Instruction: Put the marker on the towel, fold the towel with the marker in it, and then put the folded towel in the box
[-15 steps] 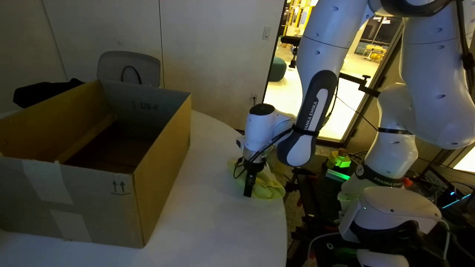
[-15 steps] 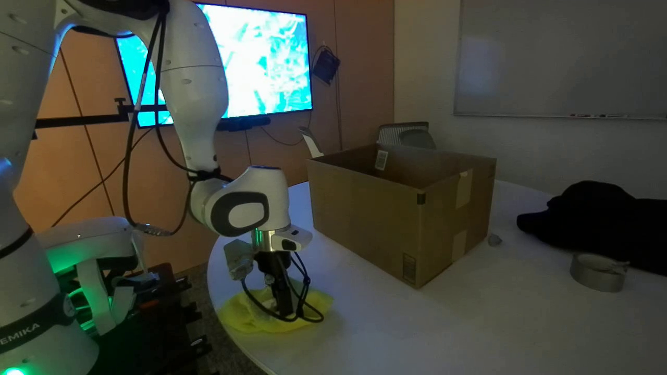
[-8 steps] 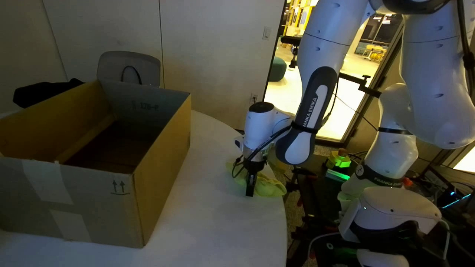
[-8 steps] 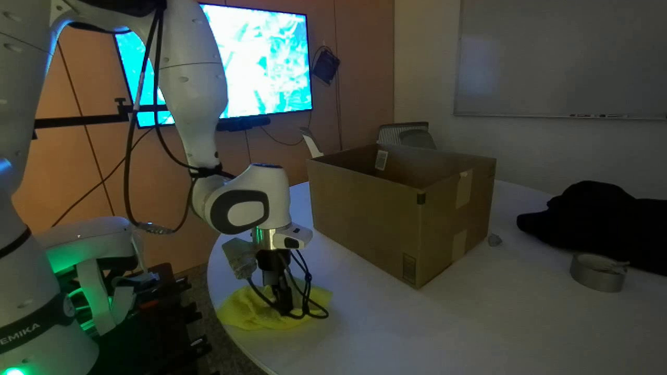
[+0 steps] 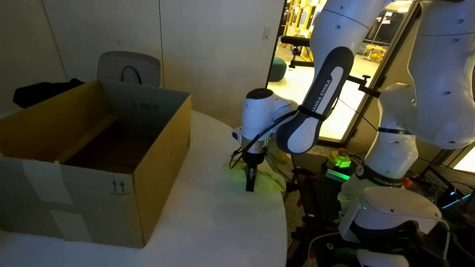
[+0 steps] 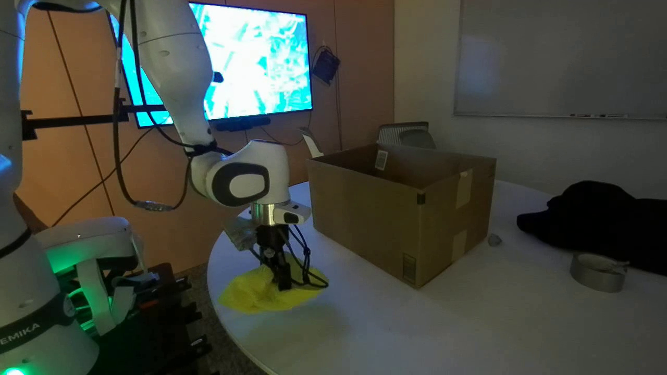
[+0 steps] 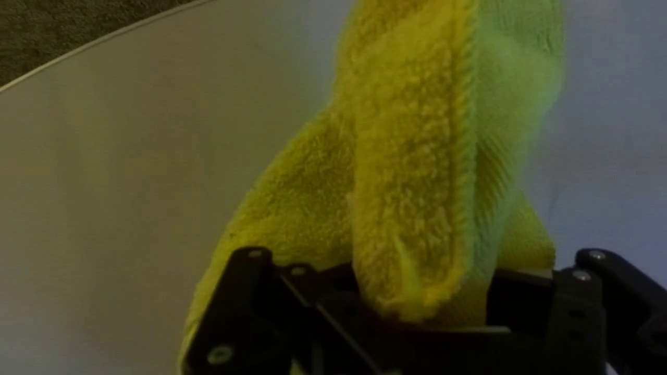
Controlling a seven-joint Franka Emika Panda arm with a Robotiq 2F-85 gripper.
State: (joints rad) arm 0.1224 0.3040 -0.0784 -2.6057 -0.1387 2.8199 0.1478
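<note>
- Gripper [image 5: 250,185] is clenched on a fold of the yellow-green towel [image 6: 250,294], near the edge of the table [image 5: 222,230]; whether towel touches it, can't tell.
- Box [image 5: 163,170] stands on table, apart from towel; two up-arrows [image 5: 122,186] at a corner, stamp [image 5: 149,106] inside "17_-P", third character blurred.
- White label [image 6: 381,160] inside box: too small to read.
- Arm [image 5: 323,92] reads "RANKA EMIKA", start behind strap [image 5: 312,113]; base collar [image 6: 39,324], "EMIKA".
</note>
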